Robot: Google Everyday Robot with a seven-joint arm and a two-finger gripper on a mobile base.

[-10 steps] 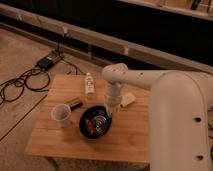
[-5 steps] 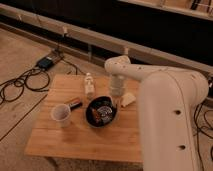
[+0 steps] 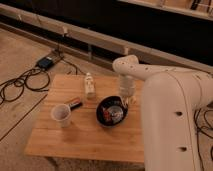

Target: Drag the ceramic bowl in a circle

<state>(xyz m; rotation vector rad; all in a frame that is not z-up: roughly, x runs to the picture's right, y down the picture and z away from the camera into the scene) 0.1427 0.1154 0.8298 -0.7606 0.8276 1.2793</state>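
Above the table [image 3: 85, 142], the ceramic bowl [image 3: 111, 112] hangs from the gripper [image 3: 127, 98] (clenched) at its far rim.

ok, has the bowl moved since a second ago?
Yes. The bowl has been carried right and a little back, away from the cup, which stayed put. The gripper is shut on its far-right rim.

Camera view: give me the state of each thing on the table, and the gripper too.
ceramic bowl: held tilted above the table, small bits inside.
white cup: upright, left of the bowl, apart from it.
small bottle: standing upright, behind cup and bowl.
dark stick-like item: lying flat beside the cup.
gripper: shut on the bowl's far right rim, apparently gripping it.
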